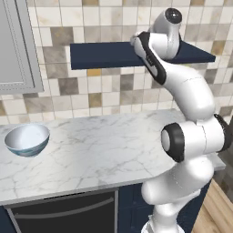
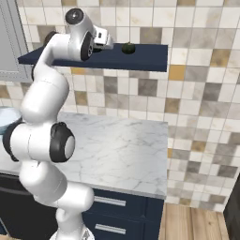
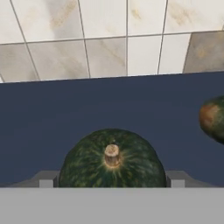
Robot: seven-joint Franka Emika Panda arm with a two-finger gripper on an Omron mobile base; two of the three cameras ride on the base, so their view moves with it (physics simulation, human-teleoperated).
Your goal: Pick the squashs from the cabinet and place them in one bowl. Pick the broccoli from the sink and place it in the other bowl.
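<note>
Claw (image 3: 112,183) spread wide, straddling a squash (image 3: 112,159) (contact unclear) on the cabinet (image 3: 52,127).

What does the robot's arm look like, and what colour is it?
The arm is glossy white, made of fat rounded segments like big sausages. Its joints are dark rings and caps. At the end sits a small white tool with grey finger tips. No loose cables or writing show.

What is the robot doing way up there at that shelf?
The robot arm is reaching up to the dark blue shelf on the wall. Its gripper is around a small dark green squash, one finger on each side. A second squash sits further along the shelf. Down on the counter, a bowl is waiting.
</note>
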